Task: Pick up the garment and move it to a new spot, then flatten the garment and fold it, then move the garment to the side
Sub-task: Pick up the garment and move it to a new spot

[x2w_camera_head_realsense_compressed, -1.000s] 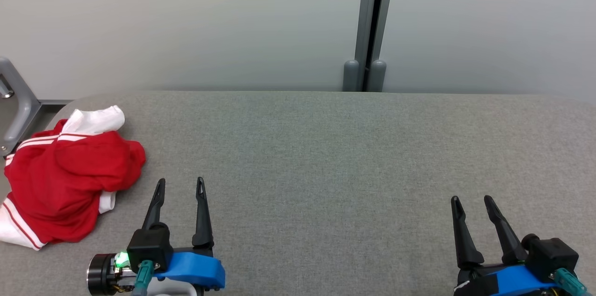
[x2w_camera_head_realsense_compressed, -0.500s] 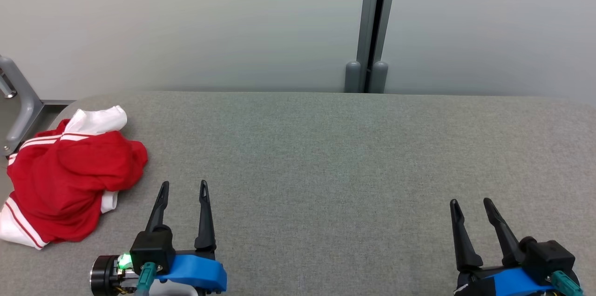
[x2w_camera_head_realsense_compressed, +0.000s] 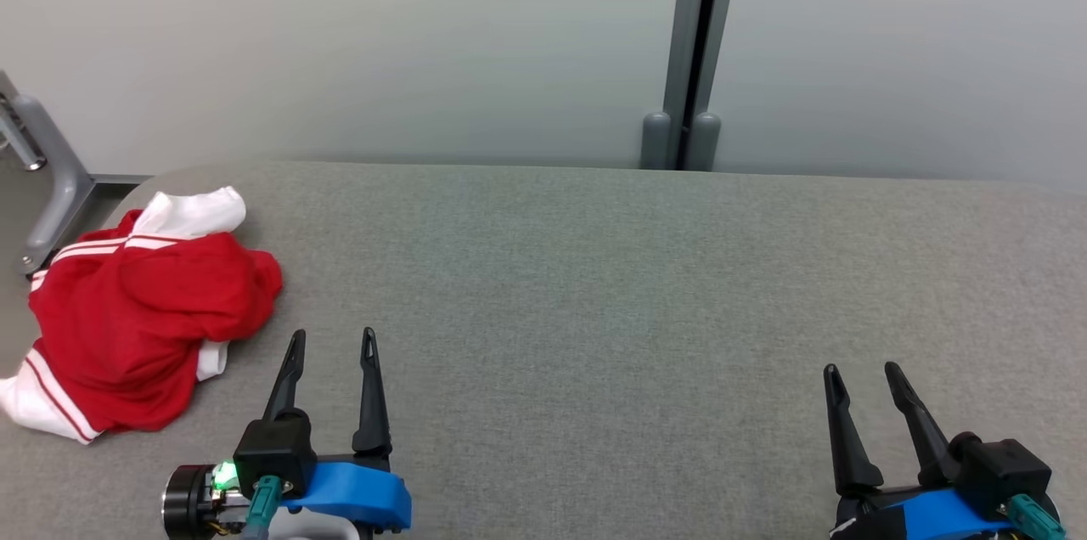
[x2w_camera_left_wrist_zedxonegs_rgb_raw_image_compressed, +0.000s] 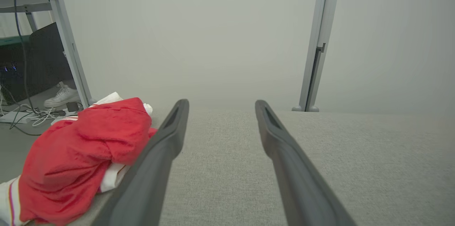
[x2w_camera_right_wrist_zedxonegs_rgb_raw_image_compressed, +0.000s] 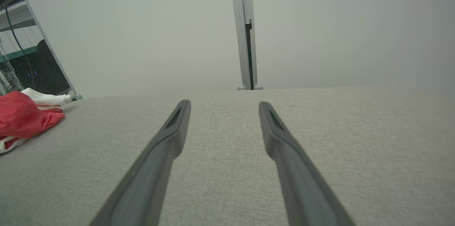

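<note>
The garment (x2w_camera_head_realsense_compressed: 136,315) is a crumpled heap of red cloth with white stripes and white trim, lying at the far left end of the grey table (x2w_camera_head_realsense_compressed: 594,285). The left wrist view has the garment (x2w_camera_left_wrist_zedxonegs_rgb_raw_image_compressed: 78,155) just left of my left finger, and it appears at the far left as the garment (x2w_camera_right_wrist_zedxonegs_rgb_raw_image_compressed: 21,117) in the right wrist view. My left gripper (x2w_camera_head_realsense_compressed: 331,338) stands open a little right of the heap, apart from it, nothing between its fingers. Over the table's right front my right gripper (x2w_camera_head_realsense_compressed: 862,370) is open and holds nothing.
A grey partition post (x2w_camera_head_realsense_compressed: 692,56) stands behind the table's far edge against a pale wall. A grey metal frame leg (x2w_camera_head_realsense_compressed: 42,175) is at the far left beyond the table's rounded end. Cables and a white shoe (x2w_camera_left_wrist_zedxonegs_rgb_raw_image_compressed: 62,96) lie on the floor there.
The whole head picture has shifted slightly rightwards, so the camera has turned a little left. The garment lies as before and both grippers stay open in about the same places.
</note>
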Robot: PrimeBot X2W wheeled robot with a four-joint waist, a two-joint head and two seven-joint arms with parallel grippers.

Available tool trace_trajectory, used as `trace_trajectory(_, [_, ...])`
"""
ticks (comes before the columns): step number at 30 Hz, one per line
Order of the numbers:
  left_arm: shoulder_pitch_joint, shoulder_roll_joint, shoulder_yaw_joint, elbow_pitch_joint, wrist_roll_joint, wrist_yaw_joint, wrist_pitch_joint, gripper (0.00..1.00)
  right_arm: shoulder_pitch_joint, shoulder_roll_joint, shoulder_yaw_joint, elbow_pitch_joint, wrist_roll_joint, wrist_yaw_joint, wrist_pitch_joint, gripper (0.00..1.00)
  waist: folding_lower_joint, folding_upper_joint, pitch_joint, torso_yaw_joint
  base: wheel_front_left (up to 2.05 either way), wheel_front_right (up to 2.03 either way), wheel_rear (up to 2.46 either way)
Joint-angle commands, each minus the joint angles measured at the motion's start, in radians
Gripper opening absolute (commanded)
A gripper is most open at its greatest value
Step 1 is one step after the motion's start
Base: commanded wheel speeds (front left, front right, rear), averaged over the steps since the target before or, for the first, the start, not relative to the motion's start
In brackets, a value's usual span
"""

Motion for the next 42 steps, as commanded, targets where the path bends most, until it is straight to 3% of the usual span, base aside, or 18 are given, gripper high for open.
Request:
trace_trajectory(1, [-0.015, 0.003, 0.006, 0.001, 0.005, 0.004, -0.005, 1.00, 0.011, -0.006, 0.000, -0.003, 0.000, 0.003, -0.006, 1.00, 0.0000, 0.0000, 0.001, 0.012, 0.00, 0.00, 0.00])
trace_trajectory(9, [-0.012, 0.014, 0.021, 0.001, 0.006, 0.013, -0.005, 1.00, 0.018, -0.006, 0.006, -0.003, 0.001, 0.003, -0.006, 1.00, 0.0000, 0.0000, -0.003, 0.080, 0.00, 0.00, 0.00])
trace_trajectory(31, [0.014, 0.061, 0.077, -0.025, -0.015, 0.042, -0.004, 1.00, -0.014, -0.006, 0.007, 0.020, -0.007, 0.003, -0.006, 1.00, 0.0000, 0.0000, 0.008, 0.386, 0.00, 0.00, 0.00])
trace_trajectory(42, [0.034, 0.073, 0.101, -0.052, -0.035, 0.060, -0.004, 1.00, -0.047, -0.006, 0.032, 0.039, -0.014, 0.003, -0.006, 1.00, 0.0000, 0.0000, 0.028, 0.424, 0.00, 0.00, 0.00])
